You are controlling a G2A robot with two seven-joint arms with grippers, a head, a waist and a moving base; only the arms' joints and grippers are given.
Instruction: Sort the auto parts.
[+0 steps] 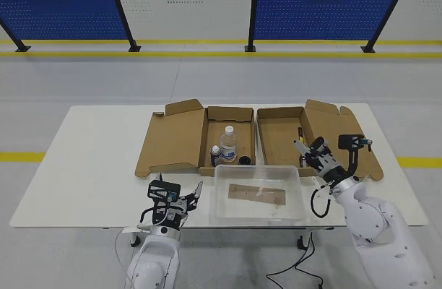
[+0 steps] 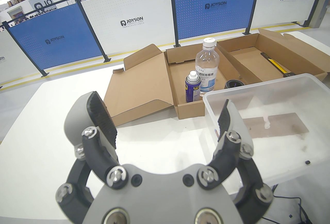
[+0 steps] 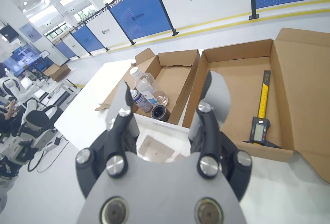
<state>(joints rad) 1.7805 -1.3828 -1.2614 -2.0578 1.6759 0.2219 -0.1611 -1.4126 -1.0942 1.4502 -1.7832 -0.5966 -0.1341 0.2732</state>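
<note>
Two open cardboard boxes stand side by side at the table's back. The left box (image 1: 243, 115) holds a clear bottle (image 1: 228, 143), a blue spray can (image 1: 216, 154) and a black cylinder (image 1: 244, 160). In the right box (image 1: 275, 137) lies a yellow digital caliper (image 3: 262, 106). A clear plastic bin (image 1: 297, 189) sits in front of them with a brown sheet (image 1: 257, 193) inside. My left gripper (image 1: 179, 195) is open over the table, left of the bin. My right gripper (image 1: 313, 150) is open above the right box's near edge, nothing between its fingers.
The boxes' flaps (image 1: 170, 141) lie spread flat on the white table (image 1: 84, 166). Cables (image 1: 304, 249) hang below the table's front edge. Blue and white fence panels (image 2: 134, 18) stand behind the table.
</note>
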